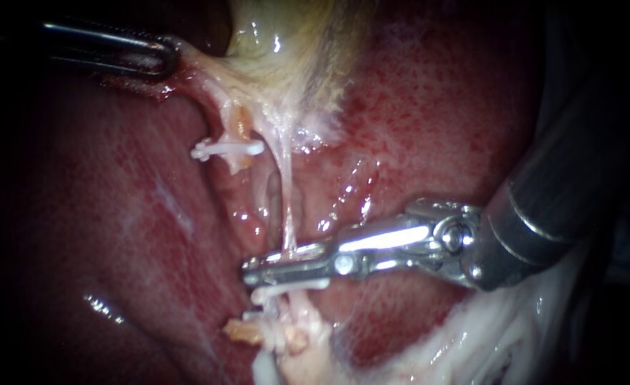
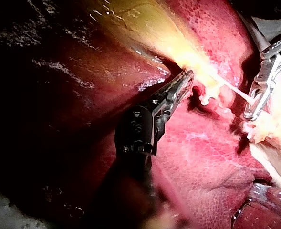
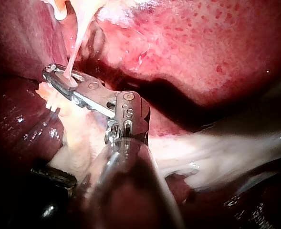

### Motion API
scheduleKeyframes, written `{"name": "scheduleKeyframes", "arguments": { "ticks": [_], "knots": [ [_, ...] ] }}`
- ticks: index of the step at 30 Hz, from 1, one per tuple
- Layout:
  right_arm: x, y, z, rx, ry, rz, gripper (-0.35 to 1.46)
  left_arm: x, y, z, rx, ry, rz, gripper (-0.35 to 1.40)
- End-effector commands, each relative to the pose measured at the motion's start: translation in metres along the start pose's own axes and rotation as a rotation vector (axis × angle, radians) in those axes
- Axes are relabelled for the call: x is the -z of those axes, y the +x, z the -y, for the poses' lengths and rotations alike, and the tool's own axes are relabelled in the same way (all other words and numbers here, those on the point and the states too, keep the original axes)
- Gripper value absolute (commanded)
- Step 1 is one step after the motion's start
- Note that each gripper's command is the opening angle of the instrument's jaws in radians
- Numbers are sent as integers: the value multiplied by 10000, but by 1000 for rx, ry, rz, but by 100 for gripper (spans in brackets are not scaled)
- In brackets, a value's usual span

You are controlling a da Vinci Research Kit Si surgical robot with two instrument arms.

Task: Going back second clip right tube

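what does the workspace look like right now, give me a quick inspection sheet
surface: liver, red and wet, with the gallbladder at its upper edge
job's things: right tube stretched thin; lower clip, white, on it just below the right instrument; upper clip on the left tube
clutter: nothing seen
pincers: left instrument, pincer shut on a tissue fold beside the gallbladder; right instrument, pincer shut, the right tube held between its two halves
cables: nothing seen
surroundings: pale white tissue at the lower right; dark beyond
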Motion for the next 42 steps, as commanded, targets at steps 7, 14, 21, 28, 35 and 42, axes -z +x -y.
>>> {"name": "scheduleKeyframes", "arguments": {
  "ticks": [7, 14, 21, 28, 35, 42],
  "knots": [
    [-4, 2, -11, 204, -87, -13, 47, 0, -1, 1, 0, 2, -1, -35],
    [15, -2, -11, 416, -211, 27, 50, 1, -1, 1, 0, 2, -1, -35],
    [68, 2, 26, 687, -277, 70, 50, 2, -2, 1, 0, 1, 0, -35],
    [123, 11, 57, 832, -332, 119, 50, 2, -2, 2, -1, 1, -1, -35],
    [146, 15, 63, 855, -330, 124, 50, 1, -3, 3, -1, 2, -1, -35],
    [149, 13, 65, 879, -318, 132, 50, -6, -9, 6, -4, 5, -2, -35]
  ]
}}
